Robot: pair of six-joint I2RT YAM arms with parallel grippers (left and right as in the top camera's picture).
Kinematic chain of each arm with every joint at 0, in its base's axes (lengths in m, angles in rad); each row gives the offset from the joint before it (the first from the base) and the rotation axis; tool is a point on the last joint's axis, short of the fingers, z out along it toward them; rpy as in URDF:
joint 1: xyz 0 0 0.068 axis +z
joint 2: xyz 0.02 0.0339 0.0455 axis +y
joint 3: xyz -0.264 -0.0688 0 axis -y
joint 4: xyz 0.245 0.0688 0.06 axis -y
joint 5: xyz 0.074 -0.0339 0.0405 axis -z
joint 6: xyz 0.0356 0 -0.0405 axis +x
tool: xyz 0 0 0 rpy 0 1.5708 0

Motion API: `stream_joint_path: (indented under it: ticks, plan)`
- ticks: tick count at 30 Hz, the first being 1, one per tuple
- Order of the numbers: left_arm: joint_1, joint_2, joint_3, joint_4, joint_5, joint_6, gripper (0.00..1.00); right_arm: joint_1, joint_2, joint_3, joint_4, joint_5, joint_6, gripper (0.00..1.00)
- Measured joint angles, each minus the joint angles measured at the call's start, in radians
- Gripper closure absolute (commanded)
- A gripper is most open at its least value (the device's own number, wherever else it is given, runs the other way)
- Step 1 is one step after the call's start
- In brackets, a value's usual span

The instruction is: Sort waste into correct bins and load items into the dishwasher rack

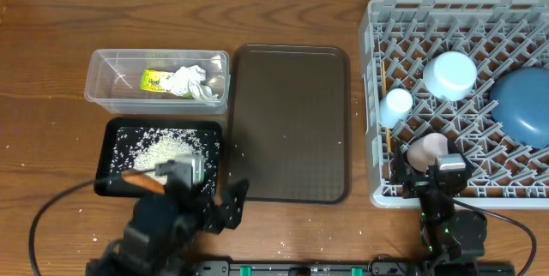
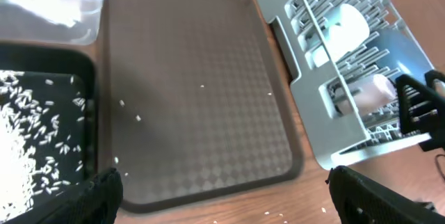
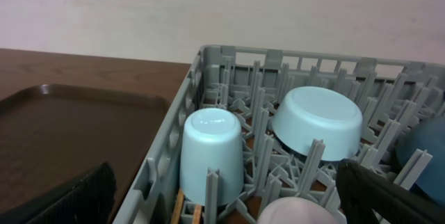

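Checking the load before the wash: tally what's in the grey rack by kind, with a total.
Cups: 2, light blue cup and pink cup
Bowls: 1, white bowl
Plates: 1, blue plate
Chopsticks: 1 pair, wooden chopsticks
Total: 5

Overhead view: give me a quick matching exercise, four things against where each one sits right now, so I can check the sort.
Things:
1. crumpled tissue
2. rice grains
3. light blue cup
4. brown serving tray

Places:
A. in the black tray
B. upside down in the grey rack
C. flat on the table, between the bins and the rack
D. in the clear tub

Pairs: 1-D, 2-A, 3-B, 4-C
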Motion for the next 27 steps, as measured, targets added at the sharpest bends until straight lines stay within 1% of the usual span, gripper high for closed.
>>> stream_joint_path:
  ticks: [5, 10, 13, 19, 22, 27]
  plan:
    - [0.019, -0.127, -0.113, -0.005, -0.01, -0.005, 0.03, 0.0, 0.0, 0.0, 0.0, 0.0, 0.0, 0.01]
    - [0.025, -0.218, -0.169, -0.005, -0.01, -0.006, 0.04, 0.0, 0.0, 0.0, 0.0, 0.0, 0.0, 0.01]
    - [0.026, -0.251, -0.184, -0.005, -0.011, -0.009, 0.04, 0.0, 0.0, 0.0, 0.0, 0.0, 0.0, 0.01]
    - [0.026, -0.256, -0.209, 0.006, -0.022, -0.009, 0.04, 0.0, 0.0, 0.0, 0.0, 0.0, 0.0, 0.01]
    - [0.027, -0.256, -0.243, 0.081, -0.058, -0.013, 0.04, 0.0, 0.0, 0.0, 0.0, 0.0, 0.0, 0.01]
    - [0.064, -0.256, -0.318, 0.331, -0.107, -0.021, 0.04, 0.0, 0.0, 0.0, 0.0, 0.0, 0.0, 0.01]
